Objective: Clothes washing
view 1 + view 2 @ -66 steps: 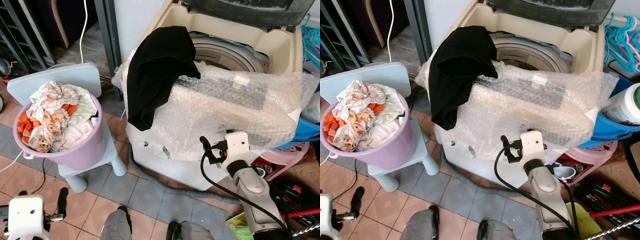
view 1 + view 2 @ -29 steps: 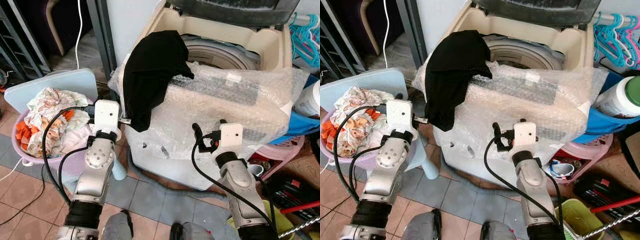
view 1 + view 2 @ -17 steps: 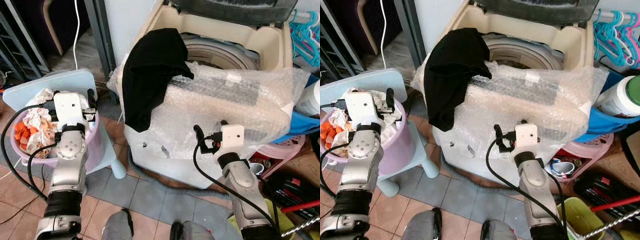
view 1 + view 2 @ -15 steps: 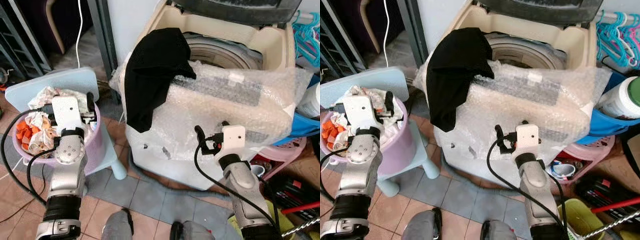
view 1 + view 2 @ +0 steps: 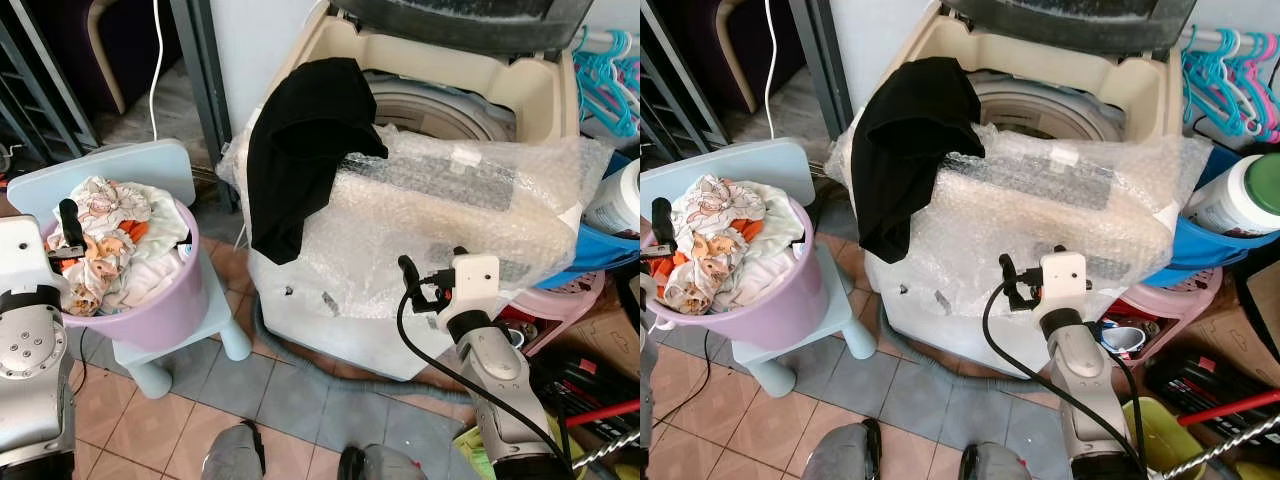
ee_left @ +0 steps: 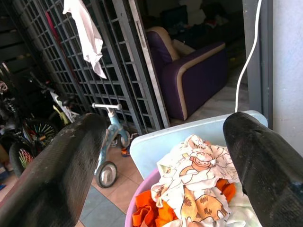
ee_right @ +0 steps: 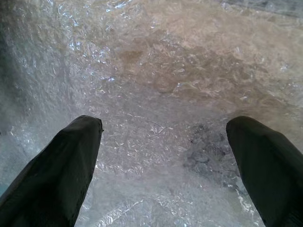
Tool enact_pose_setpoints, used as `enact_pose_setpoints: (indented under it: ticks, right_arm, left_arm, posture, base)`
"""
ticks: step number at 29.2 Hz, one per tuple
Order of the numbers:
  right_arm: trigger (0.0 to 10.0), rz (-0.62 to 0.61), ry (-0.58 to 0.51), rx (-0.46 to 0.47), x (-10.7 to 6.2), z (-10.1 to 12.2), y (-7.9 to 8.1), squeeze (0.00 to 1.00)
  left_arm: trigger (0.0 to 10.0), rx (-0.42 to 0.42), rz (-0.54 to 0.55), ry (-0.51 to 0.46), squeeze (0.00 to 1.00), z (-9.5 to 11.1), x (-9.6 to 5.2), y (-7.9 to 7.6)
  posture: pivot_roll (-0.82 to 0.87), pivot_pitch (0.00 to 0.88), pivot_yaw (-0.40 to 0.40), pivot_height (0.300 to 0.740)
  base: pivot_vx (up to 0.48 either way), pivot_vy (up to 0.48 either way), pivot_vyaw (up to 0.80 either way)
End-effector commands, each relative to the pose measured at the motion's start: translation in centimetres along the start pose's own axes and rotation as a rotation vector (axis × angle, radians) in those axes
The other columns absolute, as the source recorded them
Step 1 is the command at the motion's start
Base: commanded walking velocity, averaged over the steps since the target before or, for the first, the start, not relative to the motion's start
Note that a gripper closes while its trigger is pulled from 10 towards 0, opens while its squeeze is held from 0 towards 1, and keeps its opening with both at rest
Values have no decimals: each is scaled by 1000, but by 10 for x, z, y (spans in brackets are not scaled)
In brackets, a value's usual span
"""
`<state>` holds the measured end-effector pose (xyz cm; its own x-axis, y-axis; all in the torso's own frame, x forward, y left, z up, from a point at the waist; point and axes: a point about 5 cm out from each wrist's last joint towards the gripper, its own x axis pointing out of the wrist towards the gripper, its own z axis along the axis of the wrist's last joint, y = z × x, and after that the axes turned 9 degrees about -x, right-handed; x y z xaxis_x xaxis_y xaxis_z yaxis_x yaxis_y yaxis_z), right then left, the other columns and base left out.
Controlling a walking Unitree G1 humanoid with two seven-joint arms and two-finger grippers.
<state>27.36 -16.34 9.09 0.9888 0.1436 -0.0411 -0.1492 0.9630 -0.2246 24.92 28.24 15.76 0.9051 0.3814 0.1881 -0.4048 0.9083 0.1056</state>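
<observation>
A purple basket (image 5: 150, 310) heaped with patterned white and orange clothes (image 5: 105, 235) stands on a pale blue stool at the left. A black garment (image 5: 305, 140) hangs over the front left corner of the top-loading washing machine (image 5: 440, 100), whose lid is up. Bubble wrap (image 5: 455, 205) covers the machine's front. My left gripper (image 6: 165, 125) is open at the basket's near left rim, with the clothes (image 6: 199, 189) ahead between its fingers. Held low in front of the machine, my right gripper (image 7: 164, 125) is open and faces the bubble wrap (image 7: 161, 85), holding nothing.
The blue stool (image 5: 100, 170) backs onto a metal gate. A blue tub (image 5: 1200, 255) with a green-lidded white jar (image 5: 1230, 200), hangers (image 5: 1230, 70) and floor clutter crowd the right. Beyond the gate is a purple armchair (image 6: 194, 75); a tricycle (image 6: 106, 142) stands in front of the gate.
My left arm has swung away from the black garment, leftward and up, to the basket's near left side. The right arm has barely moved.
</observation>
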Motion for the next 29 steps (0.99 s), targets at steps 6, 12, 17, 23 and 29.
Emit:
enact_pose_setpoints:
  ticks: [6,12,17,23,29]
  right_arm:
    - [10000,17,-36,9,8,12,7,0]
    - [10000,-12,-24,16,-5,10,-3,0]
    - [10000,-18,14,31,-17,3,-3,0]
    - [10000,-32,16,81,-20,3,-1,0]
    - [10000,-24,-1,43,-15,8,-3,0]
  left_arm:
    - [10000,-74,-170,68,0,-15,-10,-67]
    - [10000,-159,-355,147,0,-22,-37,-115]
    - [10000,-133,-478,189,0,-26,-63,-128]
    - [10000,-164,-497,240,0,-29,-74,-128]
    - [10000,-199,-478,217,0,-22,-67,-137]
  posture:
    - [43,120,-50,740]
    - [19,145,-53,740]
    - [31,121,-43,740]
    - [15,94,-11,740]
    - [28,98,-22,740]
  base:
    - [0,0,0]
    - [0,0,0]
    - [0,0,0]
    - [0,0,-267]
    - [0,432,-267]
